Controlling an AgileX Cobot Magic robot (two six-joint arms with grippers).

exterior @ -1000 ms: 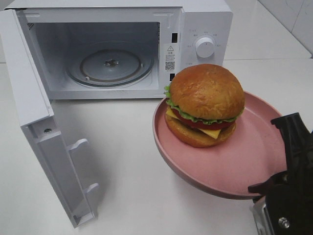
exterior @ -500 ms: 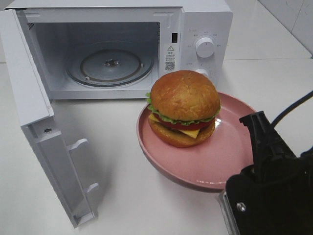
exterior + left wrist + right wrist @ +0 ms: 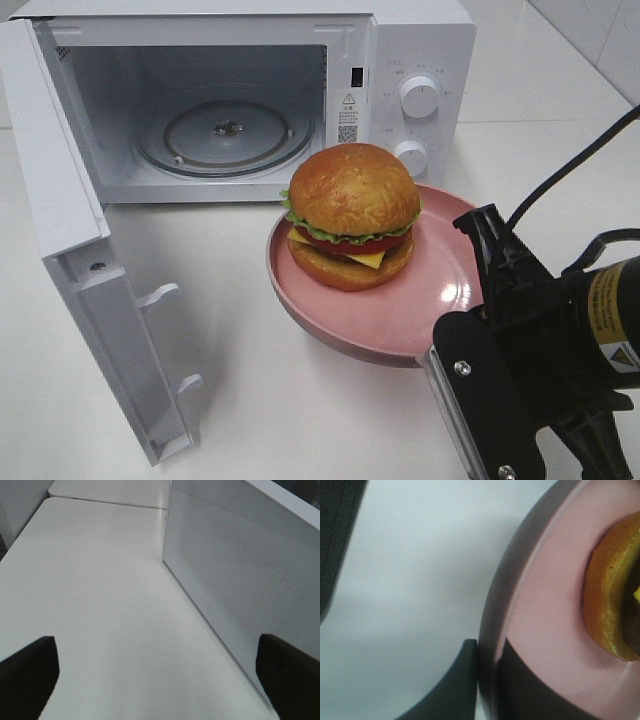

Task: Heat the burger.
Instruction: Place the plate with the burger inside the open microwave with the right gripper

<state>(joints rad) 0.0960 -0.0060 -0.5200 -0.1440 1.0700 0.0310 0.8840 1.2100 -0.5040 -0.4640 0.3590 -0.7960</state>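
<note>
Burger (image 3: 352, 215): sits upright on the left part of a round pink plate (image 3: 440, 300), centre of the high frame. Bun, lettuce, tomato, cheese and patty are stacked in order.

Plate: its underside shows along the lower edge, with shadow on the white desk (image 3: 260, 400) beneath. It stands in front of the microwave (image 3: 420, 35), just below the two control dials (image 3: 420, 95), and outside the cavity.

Microwave: upper left of the frame. The door (image 3: 60, 200) is swung fully open to the left, and the glass turntable (image 3: 225, 135) inside carries nothing.

Right fingers (image 3: 478, 235): narrow, clamped on the plate's right rim. The wrist view shows one finger (image 3: 455, 690) outside the rim and one on the inner face.

Left fingers (image 3: 25, 680): spread wide, holding nothing, above bare desk beside the microwave's open door. They are not visible in the high frame.
</note>
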